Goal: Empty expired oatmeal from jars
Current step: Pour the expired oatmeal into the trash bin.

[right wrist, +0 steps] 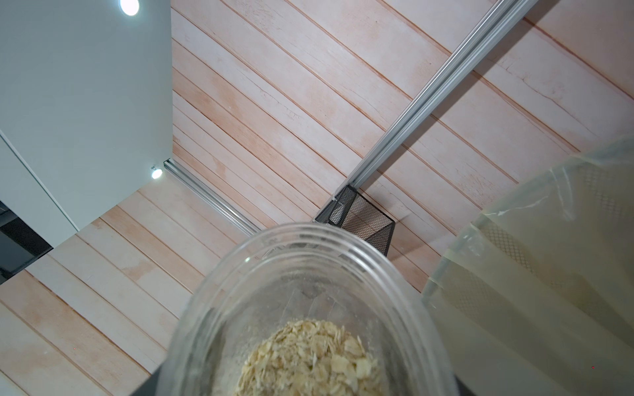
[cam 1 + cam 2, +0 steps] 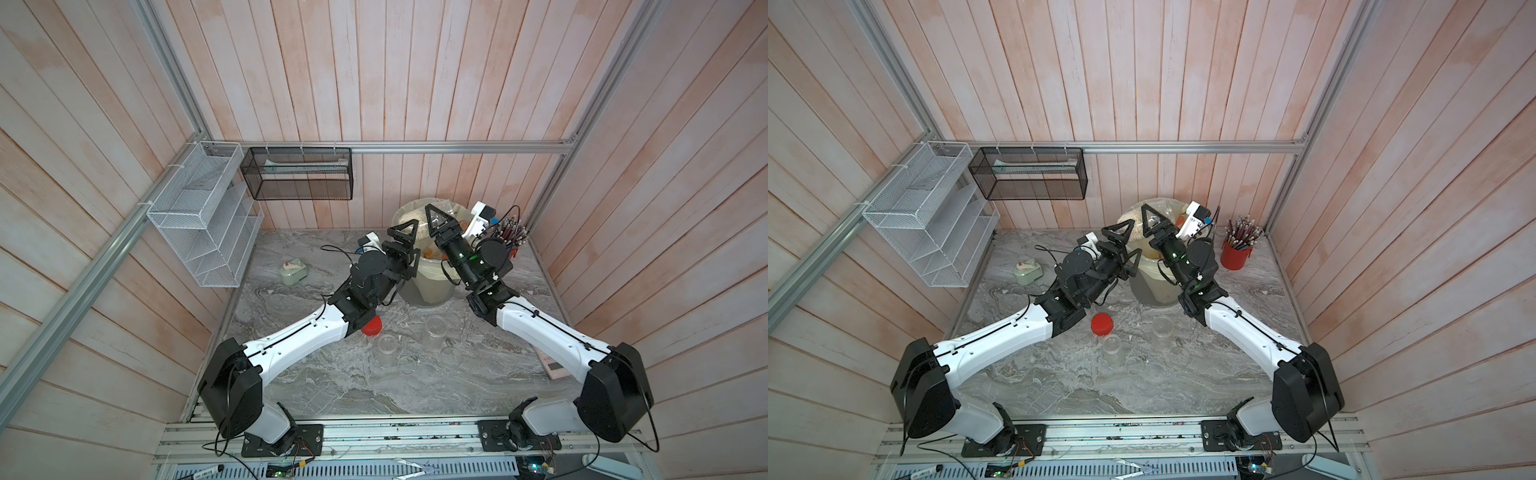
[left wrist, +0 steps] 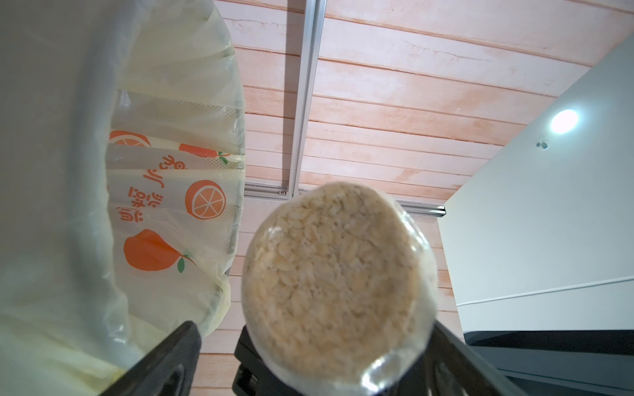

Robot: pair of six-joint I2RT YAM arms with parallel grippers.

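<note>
Pale pinkish plank walls (image 2: 415,83) close in three sides of a grey marble-patterned table (image 2: 374,386). Aluminium rails (image 2: 457,146) run along the walls above the table. A white wire rack (image 2: 199,216) and a black mesh basket (image 2: 297,174) hang above its far left corner. High over the table, a round lamp (image 3: 564,120) glows in a white ceiling (image 3: 549,223).

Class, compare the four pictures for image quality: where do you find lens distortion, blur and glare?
In both top views the wide lens fans the wall planks outward; in the left wrist view the jar sits too close and blurs, and a ceiling lamp flares; in the right wrist view the jar's rim is soft and two ceiling lamps blow out white.
</note>
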